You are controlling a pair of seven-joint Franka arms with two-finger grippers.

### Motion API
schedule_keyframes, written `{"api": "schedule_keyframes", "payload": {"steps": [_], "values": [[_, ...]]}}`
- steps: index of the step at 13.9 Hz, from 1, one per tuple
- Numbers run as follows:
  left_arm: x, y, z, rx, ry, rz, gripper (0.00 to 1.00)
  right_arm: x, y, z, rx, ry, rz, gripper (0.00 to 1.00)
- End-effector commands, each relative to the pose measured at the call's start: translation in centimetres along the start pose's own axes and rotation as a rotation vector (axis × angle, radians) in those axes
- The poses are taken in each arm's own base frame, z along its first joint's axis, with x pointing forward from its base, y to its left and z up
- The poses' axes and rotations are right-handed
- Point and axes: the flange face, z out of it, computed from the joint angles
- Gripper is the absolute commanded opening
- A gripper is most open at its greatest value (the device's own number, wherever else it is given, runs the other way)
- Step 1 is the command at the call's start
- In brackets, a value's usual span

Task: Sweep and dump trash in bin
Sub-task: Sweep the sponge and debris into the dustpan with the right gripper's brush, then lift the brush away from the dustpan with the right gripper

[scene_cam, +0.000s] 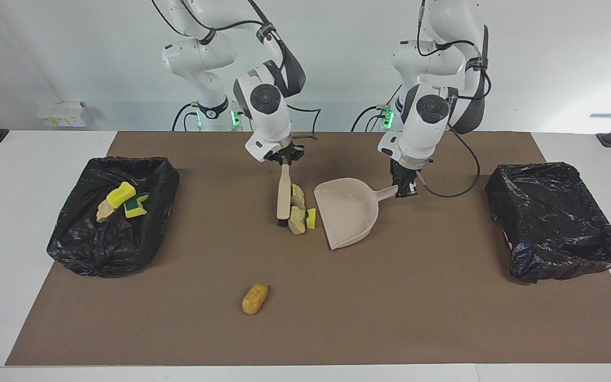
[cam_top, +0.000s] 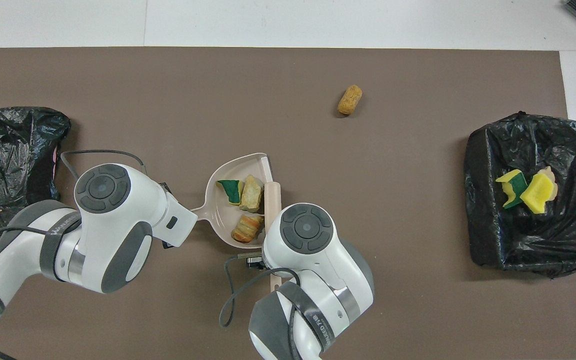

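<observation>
My right gripper (scene_cam: 283, 158) is shut on the handle of a beige brush (scene_cam: 282, 195), whose bristles rest on the mat. My left gripper (scene_cam: 405, 189) is shut on the handle of the beige dustpan (scene_cam: 352, 215). Three trash chunks sit between brush and pan. In the facing view the chunks (scene_cam: 298, 218) lie just short of the pan's lip. In the overhead view the chunks (cam_top: 251, 193) lie just inside the dustpan (cam_top: 219, 212), with the brush (cam_top: 272, 196) at its mouth. An orange-brown chunk (scene_cam: 255, 298) lies alone, farther from the robots. Several chunks (scene_cam: 123, 203) lie in the bin (scene_cam: 101, 249) at the right arm's end.
A second black-lined bin (scene_cam: 555, 223) stands at the left arm's end of the table. A brown mat (scene_cam: 417, 307) covers the table's middle. A black cable loops from the left wrist beside the dustpan's handle.
</observation>
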Motion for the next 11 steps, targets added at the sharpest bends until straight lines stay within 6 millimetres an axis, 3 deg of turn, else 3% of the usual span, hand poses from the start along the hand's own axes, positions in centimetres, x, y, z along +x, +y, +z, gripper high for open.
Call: {"api": "schedule_keyframes", "payload": {"steps": [1,3,7,10,11], "values": [[-0.5,-0.1,0.0,0.006,0.031,-0.039,0.00,0.7,1.0,-0.3,-0.005,-0.023,0.036,0.00],[-0.7,-0.3,-0.1,-0.003,0.051,-0.062,0.00,0.9,3.2,-1.5,-0.036,-0.072,0.056,0.00],[-1.3,-0.5,-0.2,-0.024,0.063,-0.257,0.00,2.0,7.2,-6.0,-0.023,-0.051,0.106,0.00],[-1.2,-0.7,-0.6,-0.016,0.070,-0.272,0.00,4.8,10.5,-7.4,-0.081,0.030,0.080,0.00],[-1.1,-0.8,-0.9,-0.010,0.076,-0.290,0.00,6.7,13.2,-7.9,-0.080,0.072,0.065,0.00]]}}
